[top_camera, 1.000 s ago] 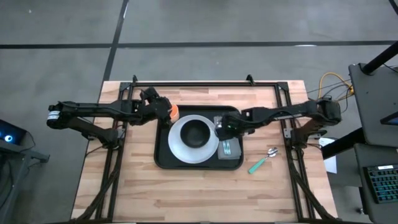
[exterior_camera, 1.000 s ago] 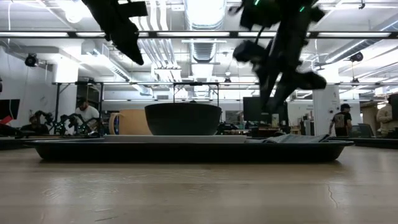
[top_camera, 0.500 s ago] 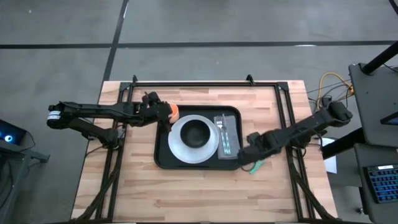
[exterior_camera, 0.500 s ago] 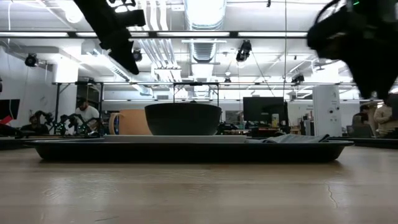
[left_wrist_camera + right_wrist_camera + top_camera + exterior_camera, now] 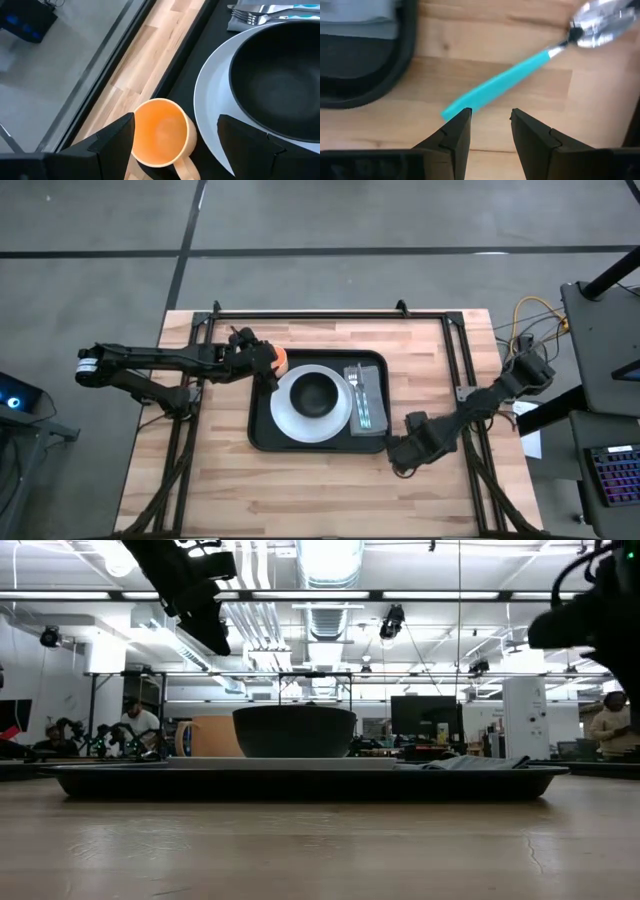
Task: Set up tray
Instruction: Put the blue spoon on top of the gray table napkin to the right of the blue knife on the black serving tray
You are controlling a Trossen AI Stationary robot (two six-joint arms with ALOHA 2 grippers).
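The tray sat mid-table, holding plate, bowl and a fork on the napkin. The right gripper hovered just off its near right corner, fingers apart above the spoon (likely next to be placed). The left gripper hung spread over the cup at the tray's far left corner.
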